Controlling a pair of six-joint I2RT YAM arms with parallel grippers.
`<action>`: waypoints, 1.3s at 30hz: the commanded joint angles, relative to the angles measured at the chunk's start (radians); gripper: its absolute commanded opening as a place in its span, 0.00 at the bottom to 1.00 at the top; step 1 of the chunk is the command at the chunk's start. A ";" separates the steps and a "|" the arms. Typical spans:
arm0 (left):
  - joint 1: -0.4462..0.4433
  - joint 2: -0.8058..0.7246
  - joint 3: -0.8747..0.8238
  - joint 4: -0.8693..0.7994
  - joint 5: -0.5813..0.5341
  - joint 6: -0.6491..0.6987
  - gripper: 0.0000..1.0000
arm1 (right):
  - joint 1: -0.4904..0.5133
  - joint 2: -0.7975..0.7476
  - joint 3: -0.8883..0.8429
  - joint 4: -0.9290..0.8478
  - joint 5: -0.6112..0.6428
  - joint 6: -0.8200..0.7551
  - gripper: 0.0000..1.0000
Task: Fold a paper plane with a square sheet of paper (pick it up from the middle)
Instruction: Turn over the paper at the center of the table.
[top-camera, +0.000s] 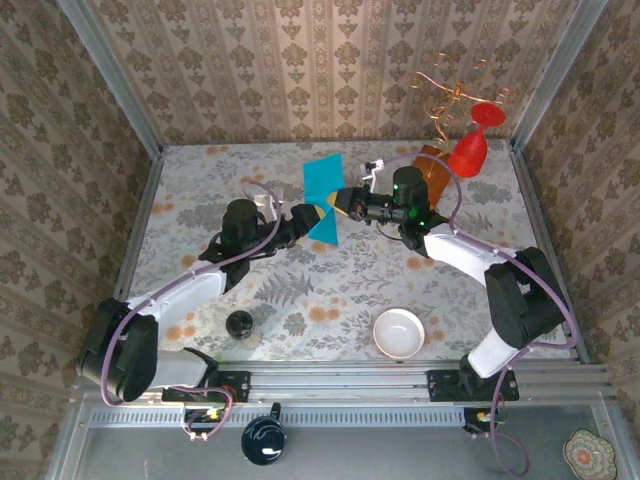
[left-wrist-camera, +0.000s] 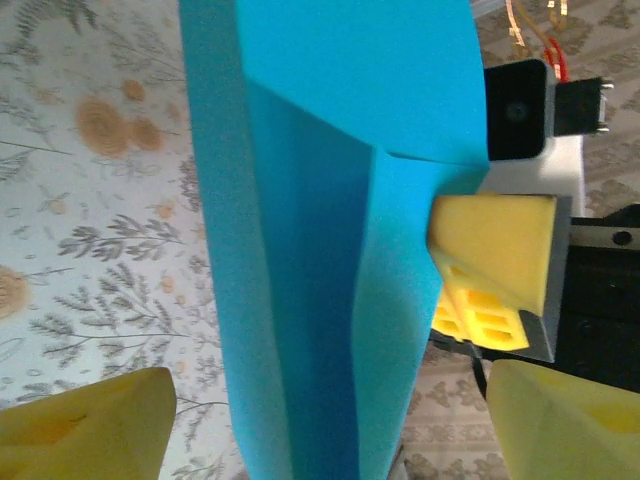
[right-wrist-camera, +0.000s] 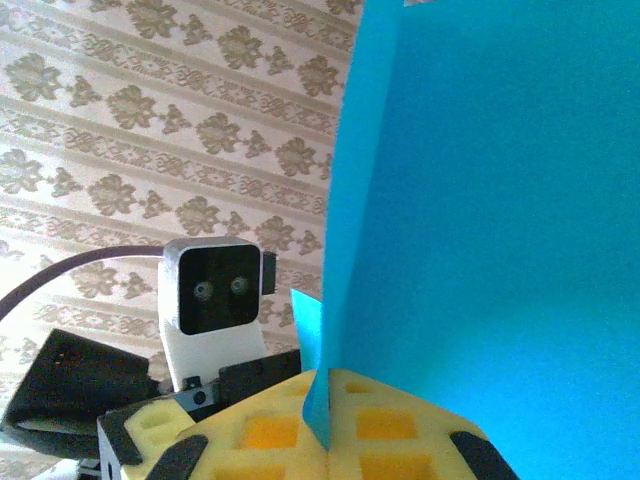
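Floral-patterned table (top-camera: 200, 190) beneath everything, walled by patterned wallpaper on three sides. Left arm (top-camera: 190, 285) reaching in from the near left corner and right arm (top-camera: 470, 255) from the near right, wrists meeting over the middle of the table's far half. Between them, held above the table and standing roughly on edge, the teal-blue paper sheet (top-camera: 322, 180): creased, with a squarish part above and a pointed part below in the top view. In the left wrist view, the same sheet (left-wrist-camera: 330, 200) with long folds running along its length. Right gripper (top-camera: 341, 205) clenched on one edge of the sheet, yellow pads (left-wrist-camera: 495, 250) pinching it from both sides. In the right wrist view, the paper (right-wrist-camera: 500, 200) rising straight out from between those closed pads (right-wrist-camera: 430, 400). Left gripper (top-camera: 311, 218) released, yellow fingers (left-wrist-camera: 90, 425) spread wide on either side of the sheet's lower part and apart from it. Near the right front edge, a white bowl (top-camera: 399, 332). At the far right corner, a red glass-shaped ornament (top-camera: 468, 150) beside a gold wire stand (top-camera: 445, 95). Just beside it and behind the right wrist, an orange-brown board (top-camera: 432, 165). Toward the near left, a small black cup (top-camera: 239, 323) standing on the table, well apart from the bowl.
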 joint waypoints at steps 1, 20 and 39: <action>-0.002 -0.020 0.020 0.090 0.044 -0.012 0.76 | 0.005 -0.031 0.022 0.072 -0.052 0.044 0.06; 0.035 0.002 0.048 0.095 0.082 -0.021 0.29 | -0.028 -0.047 0.009 0.019 -0.070 0.041 0.22; 0.021 0.044 0.372 -0.910 -0.435 0.620 0.09 | -0.148 -0.299 -0.049 -0.531 0.266 -0.285 0.54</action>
